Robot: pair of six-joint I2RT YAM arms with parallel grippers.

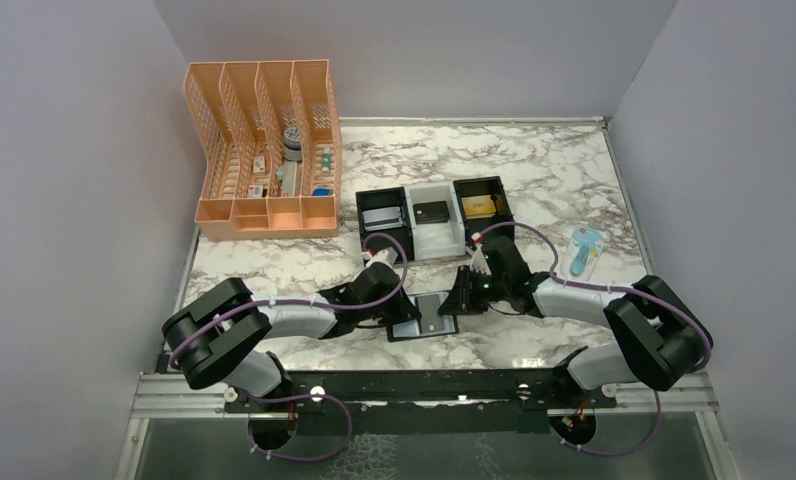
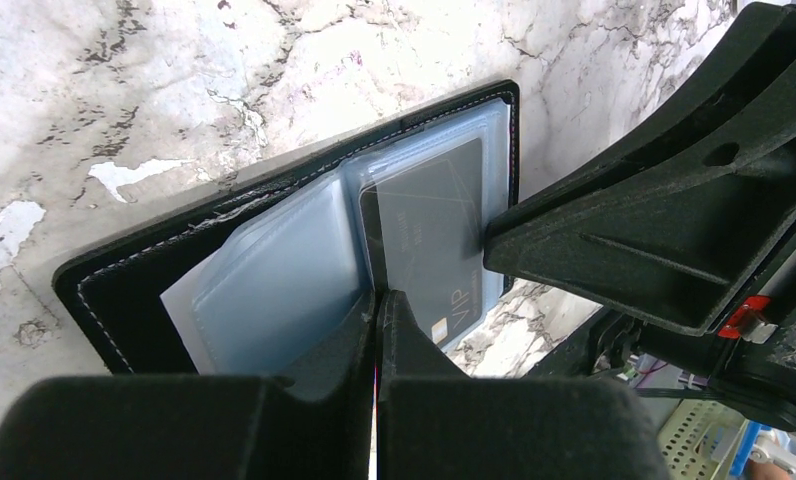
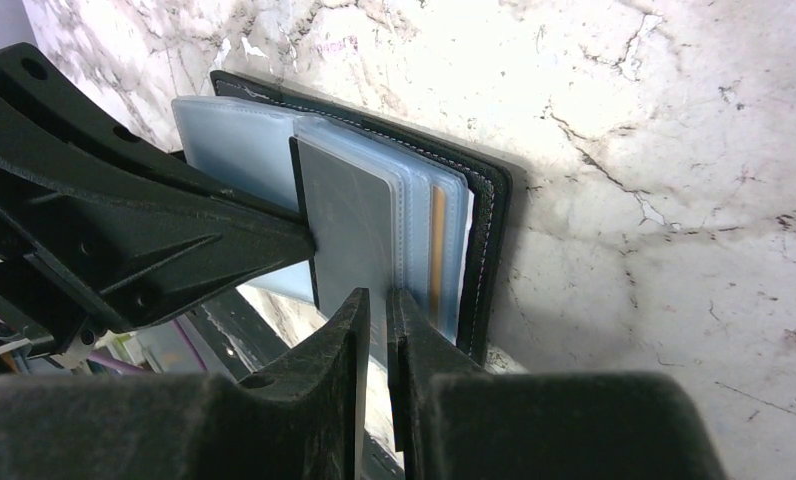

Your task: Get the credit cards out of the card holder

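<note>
The card holder (image 1: 426, 322) lies open on the marble near the front edge, black outside (image 2: 134, 290) with blue-grey clear sleeves. A dark grey credit card (image 2: 429, 230) marked VIP sits in the top right-hand sleeve, and it shows again in the right wrist view (image 3: 349, 215). An orange card edge (image 3: 437, 240) shows in a sleeve behind it. My left gripper (image 2: 377, 300) is shut on the grey card's spine-side edge. From the other side my right gripper (image 3: 379, 300) is part open at the sleeve's outer edge. In the top view, the left gripper (image 1: 406, 303) and right gripper (image 1: 461, 300) face each other across the card holder.
Behind the card holder stand a black tray (image 1: 382, 215), a white tray (image 1: 432, 222) and another black tray (image 1: 482, 202), each with a card-like item inside. A peach mesh organiser (image 1: 264, 150) is at the back left. A blue packaged item (image 1: 584, 250) lies to the right.
</note>
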